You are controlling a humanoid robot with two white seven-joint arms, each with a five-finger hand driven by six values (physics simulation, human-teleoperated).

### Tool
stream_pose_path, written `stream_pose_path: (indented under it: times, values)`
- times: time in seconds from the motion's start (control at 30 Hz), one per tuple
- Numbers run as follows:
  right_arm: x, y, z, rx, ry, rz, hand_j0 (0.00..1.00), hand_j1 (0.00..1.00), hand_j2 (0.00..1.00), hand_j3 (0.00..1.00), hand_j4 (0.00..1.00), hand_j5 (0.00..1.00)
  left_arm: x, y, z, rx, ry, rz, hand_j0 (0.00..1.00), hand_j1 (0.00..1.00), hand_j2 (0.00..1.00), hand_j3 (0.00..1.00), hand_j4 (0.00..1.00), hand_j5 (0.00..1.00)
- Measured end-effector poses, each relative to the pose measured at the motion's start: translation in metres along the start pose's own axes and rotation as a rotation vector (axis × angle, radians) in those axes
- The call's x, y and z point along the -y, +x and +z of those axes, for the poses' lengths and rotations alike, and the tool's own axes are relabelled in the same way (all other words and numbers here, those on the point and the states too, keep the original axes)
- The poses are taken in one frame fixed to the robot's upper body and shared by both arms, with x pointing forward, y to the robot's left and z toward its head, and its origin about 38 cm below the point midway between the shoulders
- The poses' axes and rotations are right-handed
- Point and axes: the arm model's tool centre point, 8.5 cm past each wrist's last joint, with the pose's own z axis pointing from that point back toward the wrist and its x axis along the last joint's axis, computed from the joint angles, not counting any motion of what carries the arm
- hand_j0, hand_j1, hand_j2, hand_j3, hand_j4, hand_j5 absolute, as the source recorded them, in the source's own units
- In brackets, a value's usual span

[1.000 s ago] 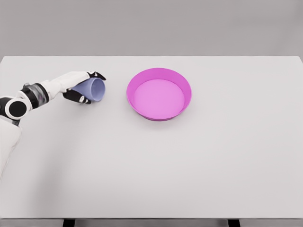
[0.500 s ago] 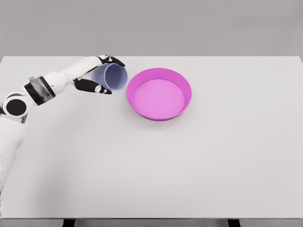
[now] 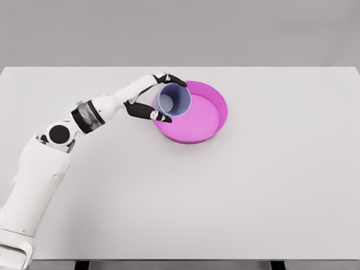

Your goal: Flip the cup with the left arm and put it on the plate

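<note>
Head view: the left hand (image 3: 153,97) grips the cup (image 3: 173,100) over the plate's (image 3: 220,101) left rim, toward the table's (image 3: 270,191) far edge, its mouth tilted toward the camera, not upright.

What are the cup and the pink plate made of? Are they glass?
Probably not glass. The cup looks like matte lavender plastic: solid color, no shine, nothing shows through. The plate looks like matte magenta plastic too, smooth and even. It's a simulator render, so that's a guess.
</note>
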Motion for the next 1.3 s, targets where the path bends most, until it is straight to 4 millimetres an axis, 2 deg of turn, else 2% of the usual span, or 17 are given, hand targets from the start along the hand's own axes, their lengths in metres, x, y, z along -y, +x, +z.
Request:
stream_pose_path:
  times: [0.2, 0.33, 0.43, 0.67, 0.87, 1.3]
  values:
    - [0.000, 0.000, 0.000, 0.000, 0.000, 0.000, 1.00, 1.00, 1.00, 1.00, 1.00, 1.00, 0.024, -0.007, -0.023, 0.026, 0.022, 0.110, 0.73, 0.73, 0.73, 0.73, 0.73, 0.73]
    - [0.000, 0.000, 0.000, 0.000, 0.000, 0.000, 1.00, 1.00, 1.00, 1.00, 1.00, 1.00, 0.033, -0.013, -0.029, 0.022, 0.029, 0.148, 0.74, 0.74, 0.74, 0.74, 0.74, 0.74]
    - [0.000, 0.000, 0.000, 0.000, 0.000, 0.000, 1.00, 1.00, 1.00, 1.00, 1.00, 1.00, 0.030, -0.014, -0.032, 0.021, 0.035, 0.152, 0.74, 0.74, 0.74, 0.74, 0.74, 0.74]
    - [0.000, 0.000, 0.000, 0.000, 0.000, 0.000, 1.00, 1.00, 1.00, 1.00, 1.00, 1.00, 0.035, -0.029, -0.031, -0.023, 0.035, 0.187, 0.74, 0.74, 0.74, 0.74, 0.74, 0.74]
    - [0.000, 0.000, 0.000, 0.000, 0.000, 0.000, 1.00, 1.00, 1.00, 1.00, 1.00, 1.00, 0.035, -0.032, -0.034, -0.033, 0.036, 0.197, 0.75, 0.75, 0.75, 0.75, 0.75, 0.75]
    - [0.000, 0.000, 0.000, 0.000, 0.000, 0.000, 1.00, 1.00, 1.00, 1.00, 1.00, 1.00, 0.054, -0.040, -0.043, -0.053, 0.020, 0.248, 0.78, 0.78, 0.78, 0.78, 0.78, 0.78]
